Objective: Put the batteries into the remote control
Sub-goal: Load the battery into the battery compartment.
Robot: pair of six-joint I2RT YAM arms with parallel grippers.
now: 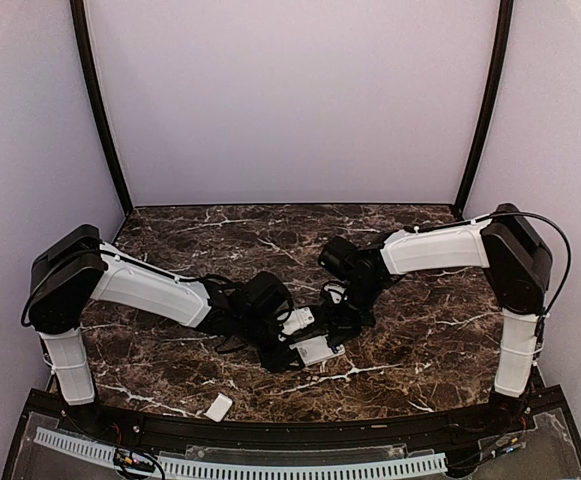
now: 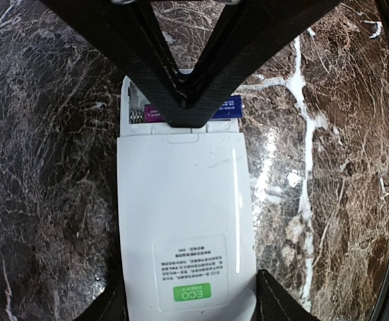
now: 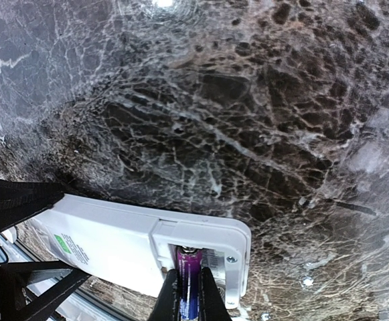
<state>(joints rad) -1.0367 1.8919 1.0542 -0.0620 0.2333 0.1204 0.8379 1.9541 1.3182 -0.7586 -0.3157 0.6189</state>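
Seating the first cell is, by my reading, the step in hand. The left gripper (image 2: 191,304) clamps the remote control (image 2: 181,214) across its width, face down near the middle of the table (image 1: 420,330). In the left wrist view the label end sits at 6 o'clock and the open compartment (image 2: 134,100) at 12 o'clock. The right gripper (image 3: 189,294) is clenched on the dark battery (image 3: 188,262), which lies inside the compartment. I cannot tell whether it is pressed fully home.

Done: cover off, one battery in or nearly in.

Left to do: release this cell, then fit the pale battery, which I cannot find in any view. The cover plate (image 1: 219,406) lies at 7 o'clock from the remote control, well apart.
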